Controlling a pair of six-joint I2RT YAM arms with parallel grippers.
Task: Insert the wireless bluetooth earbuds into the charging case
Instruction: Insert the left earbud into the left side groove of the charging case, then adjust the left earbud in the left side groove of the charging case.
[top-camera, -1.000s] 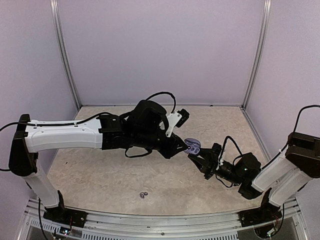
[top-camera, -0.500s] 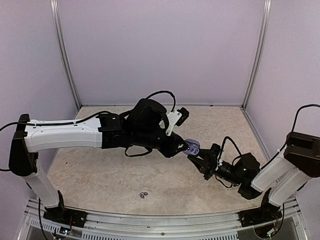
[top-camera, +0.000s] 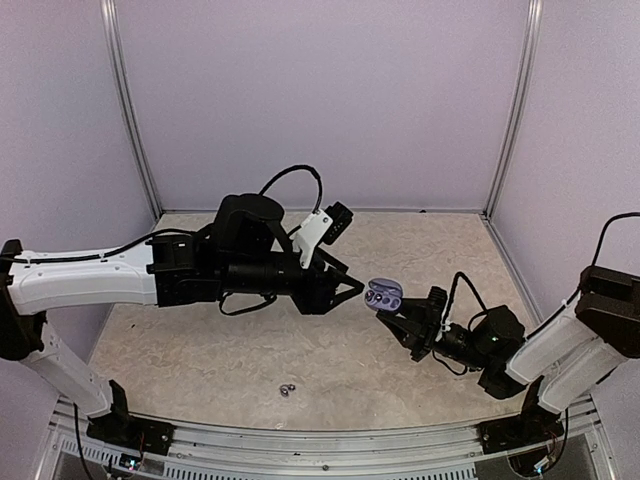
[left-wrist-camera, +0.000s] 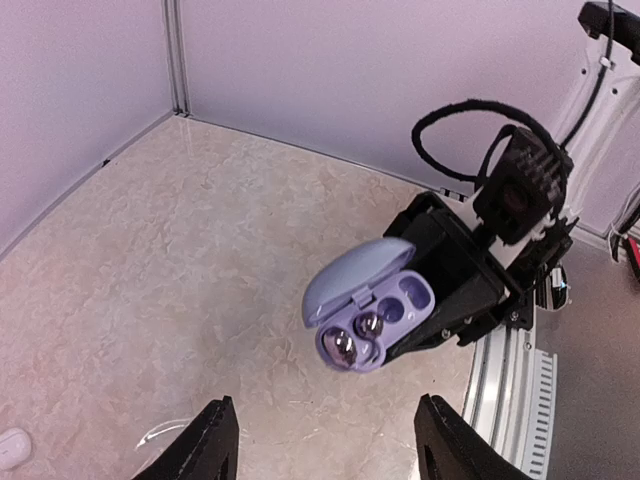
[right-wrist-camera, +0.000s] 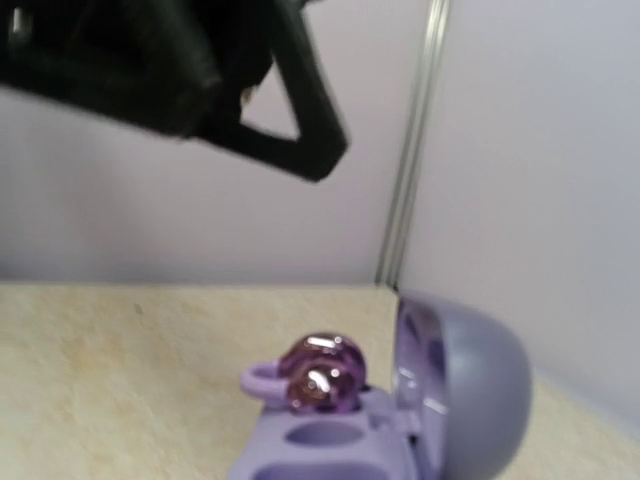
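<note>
The right gripper (top-camera: 396, 316) clamps the lilac oval plastic charging case (top-camera: 384, 293), lid up. A glossy purple-grey earbud (right-wrist-camera: 320, 375) perches inside, maybe unseated, so a tilt could spill it. Beside the case, the left gripper (top-camera: 352, 284) gapes empty.

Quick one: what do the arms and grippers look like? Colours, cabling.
The left arm and right arm: white shell links, black joints and wrists, a loose black cable looping over each wrist. The left gripper and right gripper: all black, two angular fingers.
</note>
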